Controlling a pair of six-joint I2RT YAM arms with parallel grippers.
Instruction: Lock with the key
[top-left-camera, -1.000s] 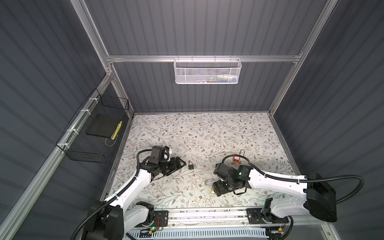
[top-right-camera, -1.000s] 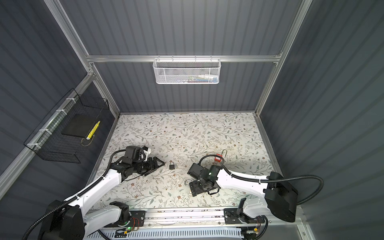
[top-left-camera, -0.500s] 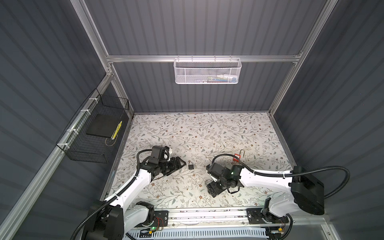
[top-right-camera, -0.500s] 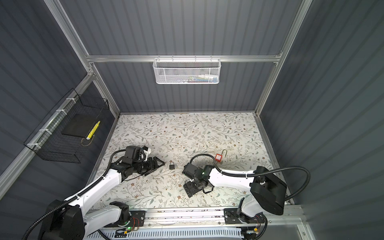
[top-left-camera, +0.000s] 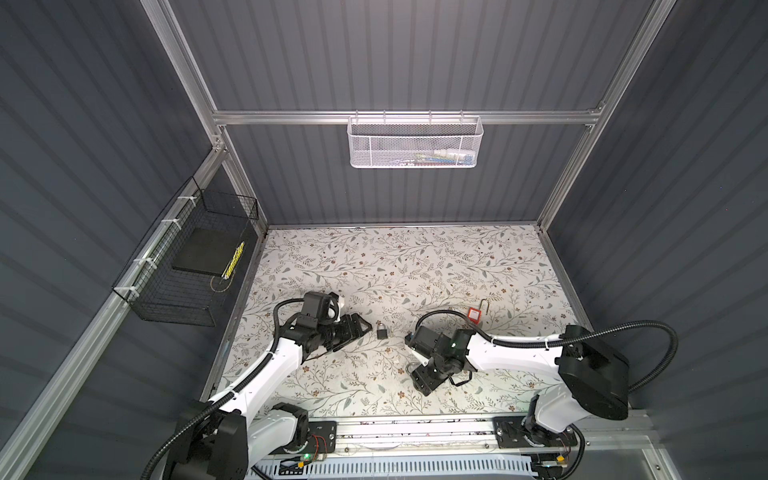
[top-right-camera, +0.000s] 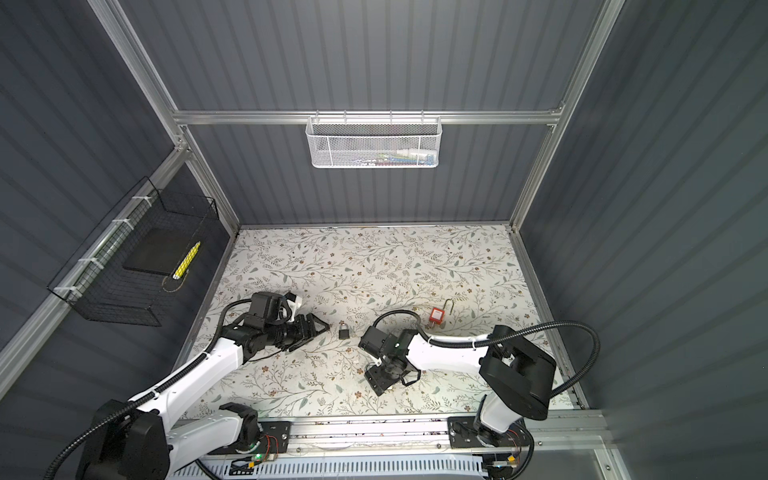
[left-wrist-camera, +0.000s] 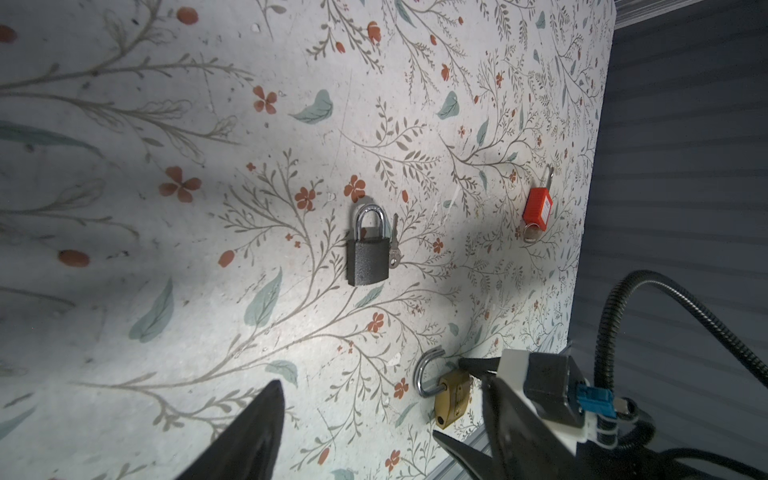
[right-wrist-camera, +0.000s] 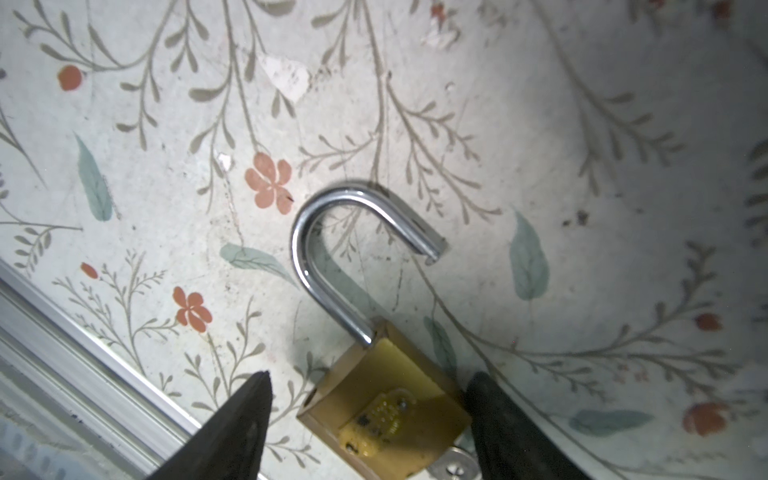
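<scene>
As I look down through both top views, the flowered table (top-left-camera: 415, 266) takes up the whole floor of the booth. My two white arms come in over its near edge: the left arm (top-left-camera: 270, 370) on the left, the right arm (top-left-camera: 515, 357) bent across towards the middle. A black wire basket (top-left-camera: 183, 270) hangs on the left wall and a white mesh basket (top-left-camera: 415, 145) on the back rail.

The left gripper (top-left-camera: 360, 326) is low over the table with its jaws spread and nothing between them. The black padlock (left-wrist-camera: 368, 259) sits just beyond its tips, apart from them.

The right gripper (right-wrist-camera: 370, 378) is down near the table's front edge, jaws apart and astride the brass padlock (right-wrist-camera: 386, 401). One finger (right-wrist-camera: 498, 419) touches a corner of the body while the other finger (right-wrist-camera: 245, 424) stands clear of it, so I do not call it a grip.

That brass padlock lies flat, its shackle (right-wrist-camera: 316, 257) swung open with the free end out of the body. The black padlock's shackle is shut. A red padlock (top-left-camera: 474, 314) lies further back, right of the middle.

Smallest of all are the keys — a silver key (right-wrist-camera: 453, 467) shows at the foot of the brass body, and a second small key (left-wrist-camera: 394, 245) lies just beside the black padlock.
</scene>
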